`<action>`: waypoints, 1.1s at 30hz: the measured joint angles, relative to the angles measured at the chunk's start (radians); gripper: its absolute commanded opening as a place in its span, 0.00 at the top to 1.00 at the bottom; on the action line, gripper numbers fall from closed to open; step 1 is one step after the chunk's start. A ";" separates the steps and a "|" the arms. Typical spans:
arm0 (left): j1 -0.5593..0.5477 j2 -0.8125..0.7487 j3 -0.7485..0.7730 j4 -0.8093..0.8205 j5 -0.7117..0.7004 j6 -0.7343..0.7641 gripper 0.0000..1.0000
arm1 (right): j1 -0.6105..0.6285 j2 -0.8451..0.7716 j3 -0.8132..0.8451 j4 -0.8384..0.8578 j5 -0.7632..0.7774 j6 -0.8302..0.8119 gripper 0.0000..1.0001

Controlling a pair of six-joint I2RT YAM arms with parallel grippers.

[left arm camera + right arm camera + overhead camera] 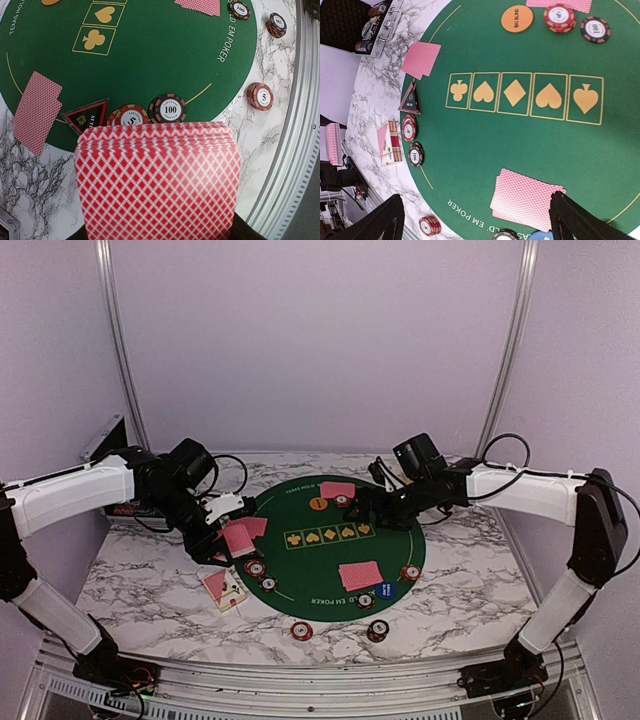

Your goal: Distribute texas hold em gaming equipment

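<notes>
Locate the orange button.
In the top view the orange button sits on the far side of the mat, slightly left of centre, just left of the far cards and a chip stack, above the suit boxes.

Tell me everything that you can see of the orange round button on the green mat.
The orange button is a flat round disc, plain and matte, probably plastic, with BIG BLIND printed on its top in dark letters. It lies face up on the green mat, in the far part, just beyond the row of suit boxes and toward the left end of that row. A red and white chip stack stands beside it, with a small gap between them. Only the mat touches it.
</notes>
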 measured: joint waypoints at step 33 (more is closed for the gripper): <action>0.000 -0.008 0.005 0.000 0.004 -0.008 1.00 | 0.240 0.238 0.098 0.497 -0.267 0.293 0.01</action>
